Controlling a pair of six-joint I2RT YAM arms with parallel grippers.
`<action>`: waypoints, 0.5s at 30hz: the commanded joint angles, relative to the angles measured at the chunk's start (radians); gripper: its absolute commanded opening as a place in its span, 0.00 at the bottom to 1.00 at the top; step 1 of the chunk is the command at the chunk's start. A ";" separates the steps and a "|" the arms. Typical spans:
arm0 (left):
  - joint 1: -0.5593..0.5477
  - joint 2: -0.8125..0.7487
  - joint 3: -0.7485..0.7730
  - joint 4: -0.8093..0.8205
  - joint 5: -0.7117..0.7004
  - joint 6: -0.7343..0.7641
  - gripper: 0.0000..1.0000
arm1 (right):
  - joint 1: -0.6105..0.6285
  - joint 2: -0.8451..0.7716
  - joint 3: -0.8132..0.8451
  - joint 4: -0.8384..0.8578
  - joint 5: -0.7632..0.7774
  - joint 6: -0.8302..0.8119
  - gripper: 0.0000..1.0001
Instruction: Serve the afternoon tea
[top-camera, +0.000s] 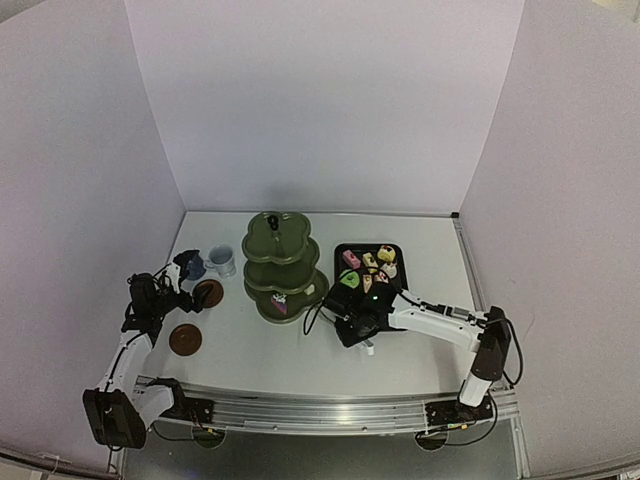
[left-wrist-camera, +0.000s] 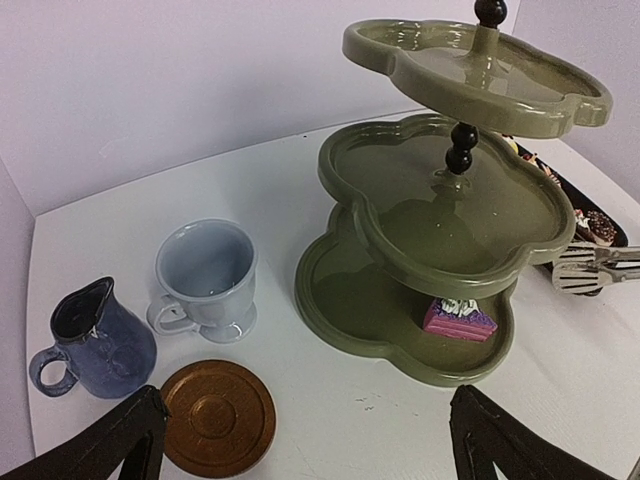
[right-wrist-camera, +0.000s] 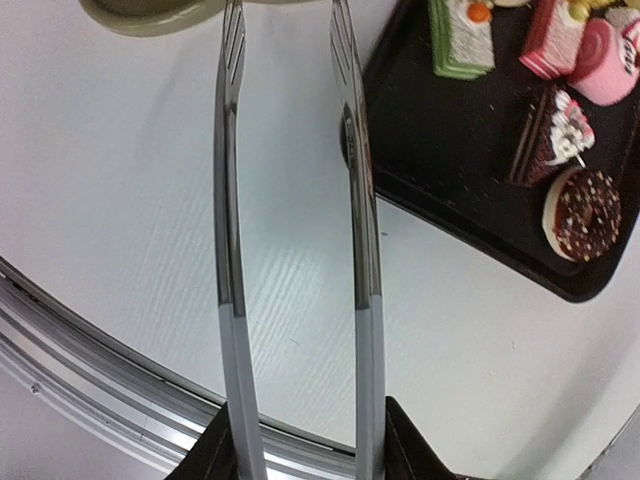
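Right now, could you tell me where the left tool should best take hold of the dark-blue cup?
Probably its rim, from above. The dark-blue cup stands upright with its mouth open, so its wall can be pinched on the near side. The white cup stands close beside it, leaving little room for a side grip.

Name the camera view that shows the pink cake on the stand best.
Left wrist: the pink cake shows large on the bottom tier of the stand. Top external shows only a tiny speck; right wrist misses it.
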 joint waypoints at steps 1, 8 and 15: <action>-0.005 0.011 0.012 0.012 0.029 0.003 0.99 | -0.001 -0.086 -0.033 -0.096 0.086 0.137 0.39; -0.004 0.008 0.008 0.013 0.030 0.004 0.99 | -0.001 -0.174 -0.119 -0.207 0.095 0.281 0.38; -0.005 0.006 -0.001 0.019 0.039 0.000 0.99 | -0.001 -0.235 -0.171 -0.248 0.086 0.374 0.38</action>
